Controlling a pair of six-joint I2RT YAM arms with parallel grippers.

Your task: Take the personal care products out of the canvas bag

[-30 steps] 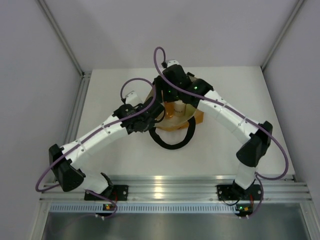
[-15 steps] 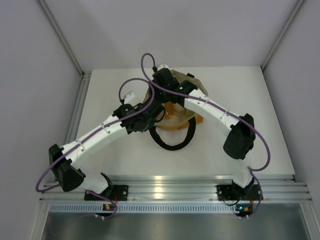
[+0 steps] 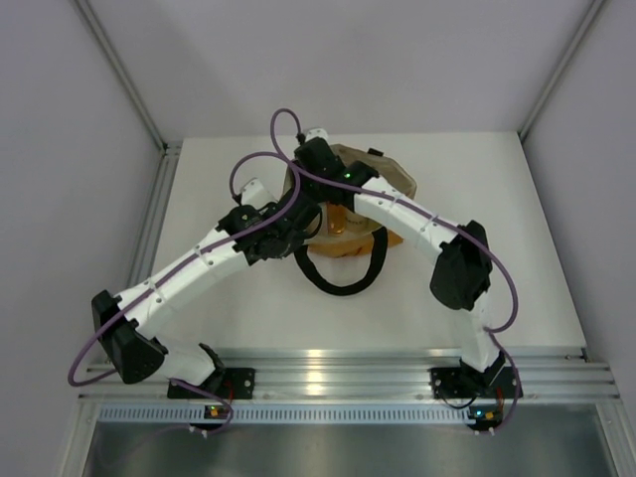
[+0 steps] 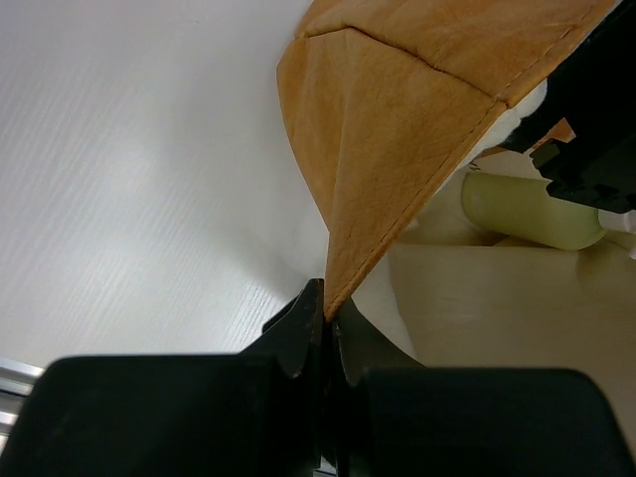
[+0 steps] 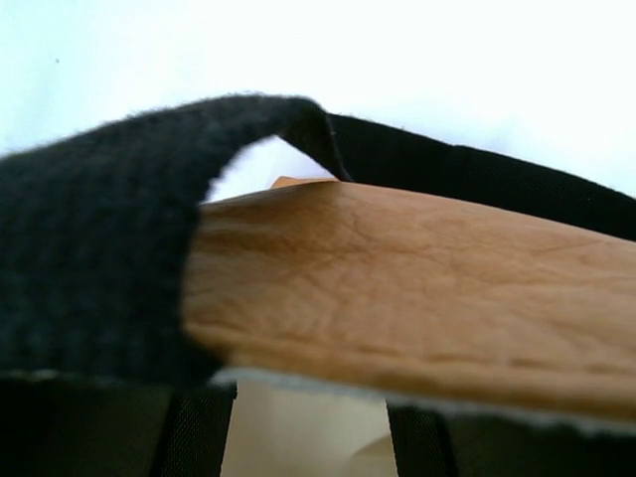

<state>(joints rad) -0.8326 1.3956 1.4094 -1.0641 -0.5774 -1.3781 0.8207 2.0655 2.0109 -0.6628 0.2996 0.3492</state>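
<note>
While the left gripper (image 4: 326,316) is clenched tight on a fold of the mustard-orange canvas tote bag (image 4: 397,119), pinching the fabric's edge right at its fingertips, the cloth rises from the jaws as a taut orange wedge with the cream lining showing behind it. Seen from above, this grip sits at the bag's left rim, and the bag rests on the white table (image 3: 477,288) near its middle, somewhat toward the far side. One black woven loop handle (image 3: 343,283) lies curled on the table on the near side of the bag.

Inside the open mouth, in the left wrist view, a pale yellow-green plastic bottle (image 4: 522,211) lies on its side against the cream lining, well apart from the left jaws. A black part of the right arm hangs just above it.

The right gripper (image 5: 310,427) reaches down at the bag's far-left rim. Its own camera is nearly blocked: a blurred black handle strap and the orange rim of the bag cross the view just in front of the fingers (image 5: 204,432), which show only as two dark bars set apart with something cream between them. Whether those jaws are grasping anything or merely parted cannot be told.
</note>
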